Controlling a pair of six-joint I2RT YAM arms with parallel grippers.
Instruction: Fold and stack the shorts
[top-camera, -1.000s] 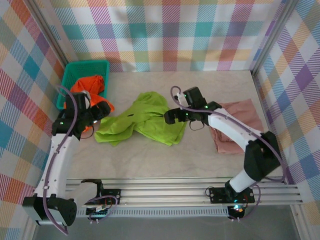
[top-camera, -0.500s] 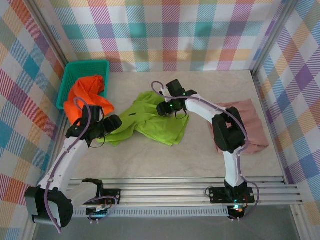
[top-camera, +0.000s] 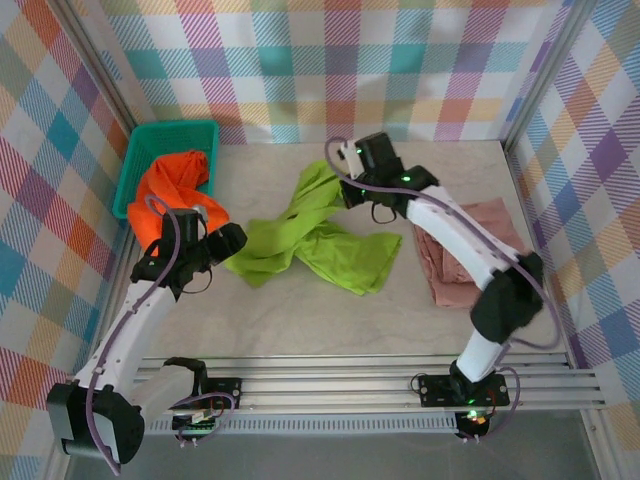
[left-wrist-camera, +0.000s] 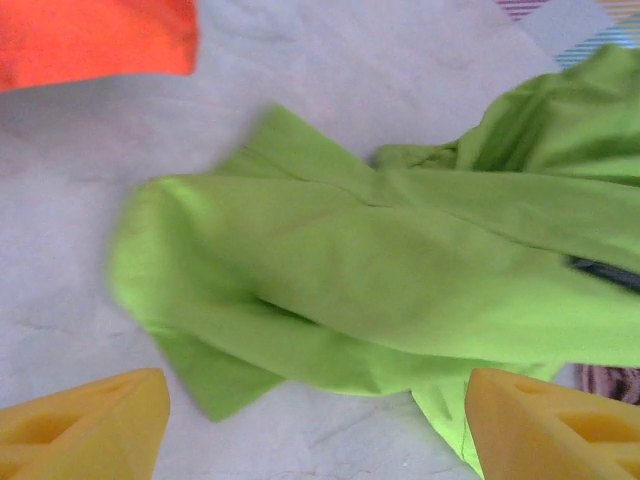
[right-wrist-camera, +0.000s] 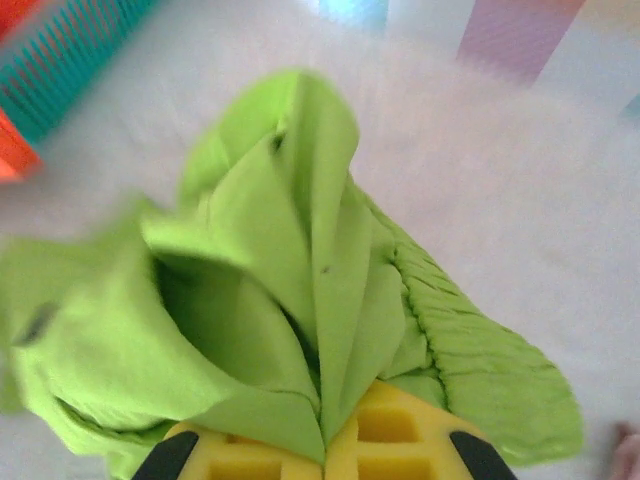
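Note:
The lime green shorts (top-camera: 312, 243) lie crumpled mid-table, one end drawn up toward the back. My right gripper (top-camera: 347, 190) is shut on that raised end, and the right wrist view shows the green shorts (right-wrist-camera: 290, 270) pinched between the yellow pads (right-wrist-camera: 400, 440). My left gripper (top-camera: 230, 240) hangs open at their left end. In the left wrist view the green shorts (left-wrist-camera: 400, 280) lie just ahead of its spread fingertips (left-wrist-camera: 80, 425). The orange shorts (top-camera: 172, 192) spill out of the basket. The pink shorts (top-camera: 470, 250) lie folded at the right.
A teal mesh basket (top-camera: 150, 135) stands at the back left corner against the checked wall. Checked walls close the table on three sides. Bare tabletop (top-camera: 300, 310) stretches in front of the green shorts, toward the rail at the near edge.
My right gripper has shut on the green shorts and pulled that end back and to the right, stretching the cloth. My left gripper has come down beside their left end.

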